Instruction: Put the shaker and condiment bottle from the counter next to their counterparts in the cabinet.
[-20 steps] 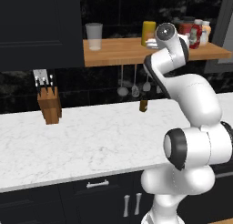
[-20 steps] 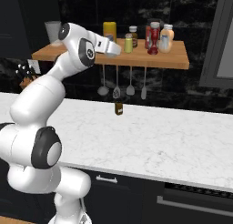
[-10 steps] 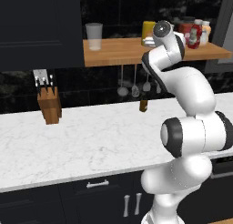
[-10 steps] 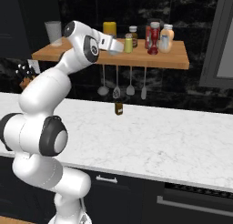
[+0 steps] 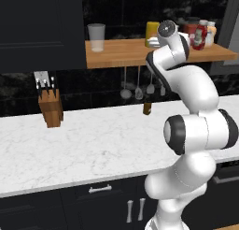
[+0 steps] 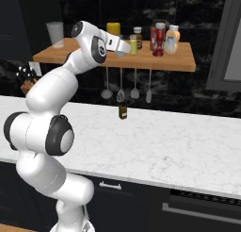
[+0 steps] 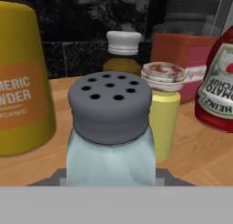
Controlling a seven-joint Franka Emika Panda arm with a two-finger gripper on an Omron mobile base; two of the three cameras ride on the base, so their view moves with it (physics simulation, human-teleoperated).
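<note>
Hand view shows the pincer clenched on the upright shaker, held over the cabinet shelf with the yellow-green jar just beyond it to the right, ketchup bottle farther right.

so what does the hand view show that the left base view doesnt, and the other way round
Hand view: the shaker close up, its grey cap's holes, the lettering on the yellow canister and on the red ketchup bottle.

Left base view: the white marble counter, knife block, clear glass cup, hanging utensils and a brown bottle on the counter.

Both: the wooden shelf, yellow canister and ketchup bottle.
</note>
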